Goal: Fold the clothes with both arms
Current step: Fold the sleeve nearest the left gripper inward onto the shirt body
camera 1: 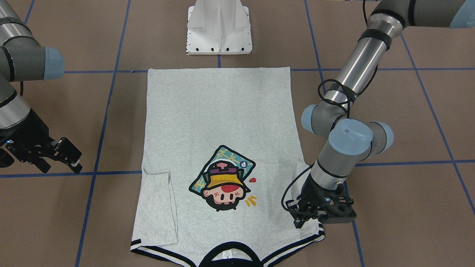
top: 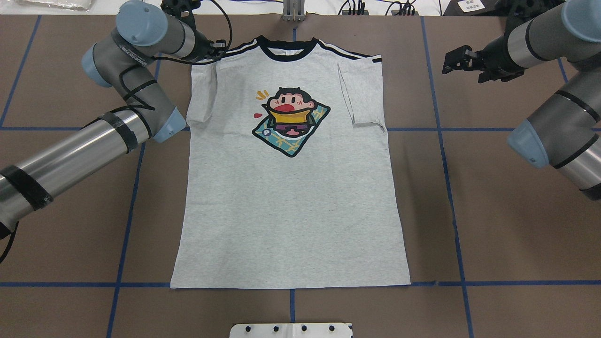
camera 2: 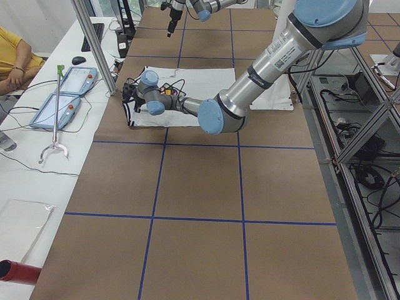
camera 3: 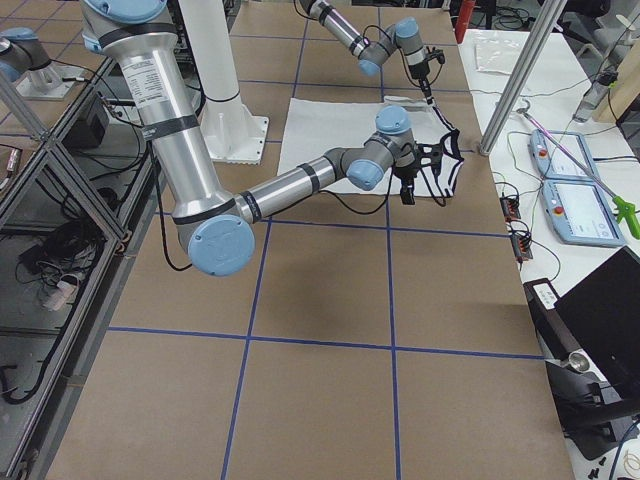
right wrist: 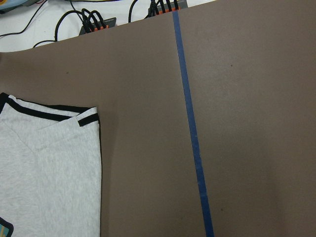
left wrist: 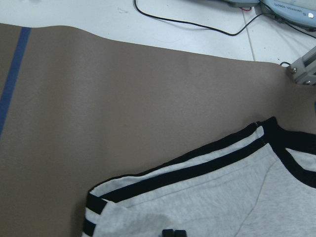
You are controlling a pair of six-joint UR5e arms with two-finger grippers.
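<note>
Lying flat and face up on a brown table (top: 493,234) marked with blue tape lines is a light grey T-shirt (top: 291,211). Its long axis runs straight away from the robot. Closest to the robot stands a white pedestal (top: 291,330), and just beyond it is the shirt's straight hem. Farther out comes the plain grey body, then a colourful cartoon print (top: 291,119) on the chest. Both short sleeves are already folded inward over the body, one on each side of the print. Farthest from the robot are the striped shoulders and the black collar (top: 286,49).

The left gripper (camera 1: 306,218) is down at the shirt's left shoulder corner, touching the cloth beside the stripes. In its wrist camera the fingertips (left wrist: 173,233) show pressed close together right at the fabric. Whether a pinch of cloth lies between them cannot be told.

The right gripper (top: 454,58) hangs with its jaws spread and nothing in them. It is level with the shoulders but well apart from the shirt, out over bare table past the right shoulder corner (right wrist: 89,118).

The left arm is plainly the nearer. A two-handed fold would probably need the right gripper to travel inward, toward the shirt's right shoulder, first.
</note>
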